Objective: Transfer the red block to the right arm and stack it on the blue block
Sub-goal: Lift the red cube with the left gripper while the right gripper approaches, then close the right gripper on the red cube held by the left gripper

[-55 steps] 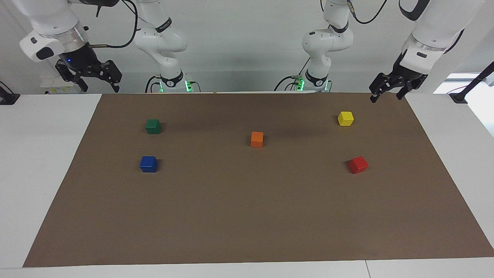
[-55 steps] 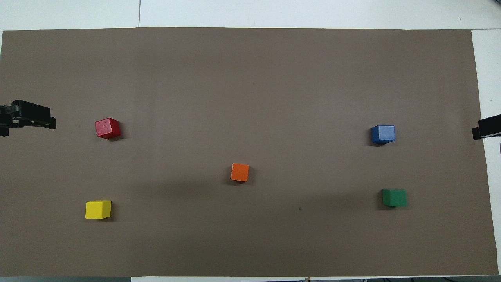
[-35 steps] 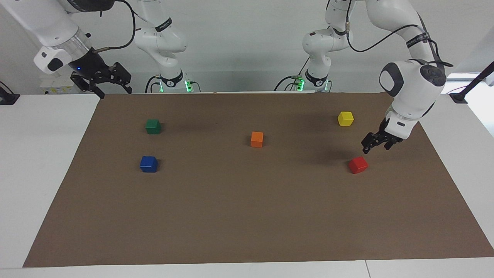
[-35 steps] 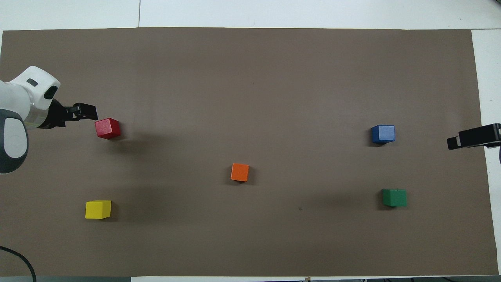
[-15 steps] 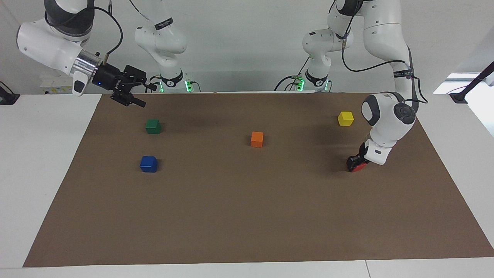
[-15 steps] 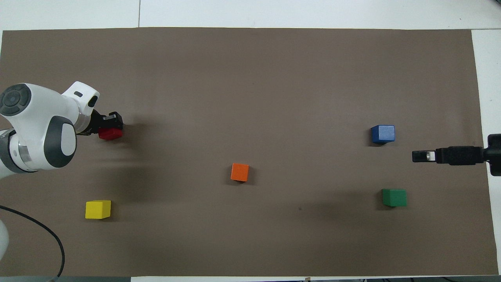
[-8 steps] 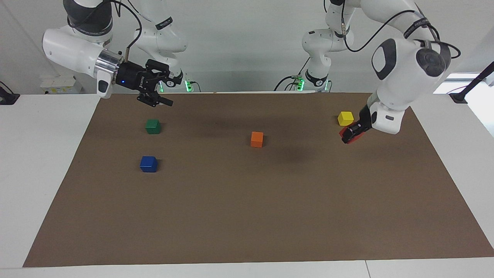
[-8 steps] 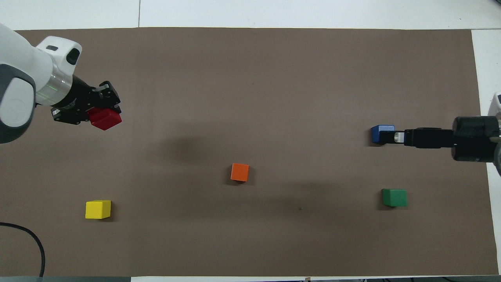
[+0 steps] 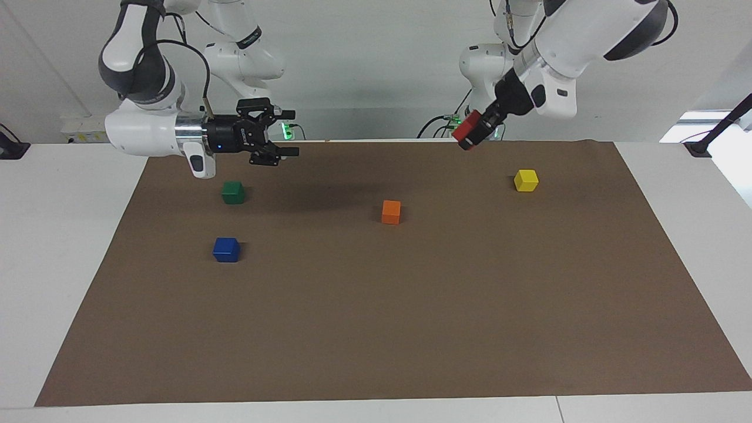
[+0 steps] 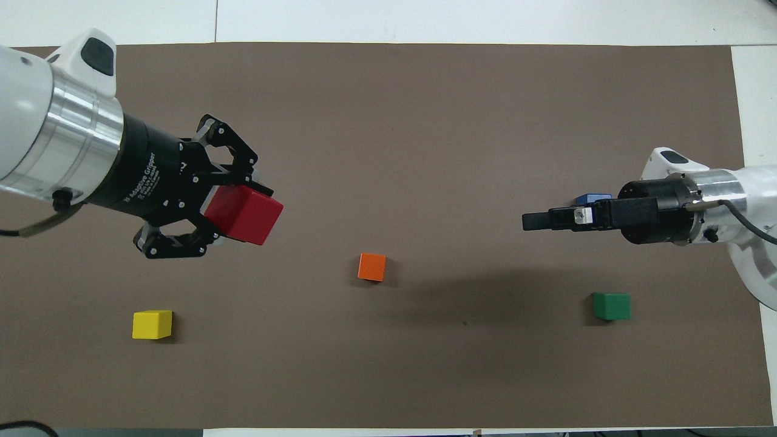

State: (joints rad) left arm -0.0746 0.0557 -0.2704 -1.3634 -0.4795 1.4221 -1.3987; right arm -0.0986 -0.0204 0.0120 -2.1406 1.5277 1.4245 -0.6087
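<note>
My left gripper [image 9: 472, 132] is shut on the red block [image 9: 468, 129] and holds it high in the air over the mat, tilted; both show large in the overhead view, the left gripper [image 10: 240, 209] and the red block [image 10: 244, 214]. My right gripper [image 9: 292, 133], with its blue light, is open and empty in the air, level, over the mat by the green cube, pointing toward the left gripper. In the overhead view the right gripper [image 10: 527, 221] partly covers the blue block [image 10: 592, 198]. The blue block [image 9: 226, 249] sits alone on the mat.
A brown mat [image 9: 376, 329] covers the table. On it sit a green cube [image 9: 233, 192] nearer to the robots than the blue block, an orange cube [image 9: 391, 211] in the middle, and a yellow cube [image 9: 526, 180] toward the left arm's end.
My left gripper came down on the red block, shut on it and lifted it high, moving toward the middle. My right gripper swung out over the mat, turned level, toward the middle.
</note>
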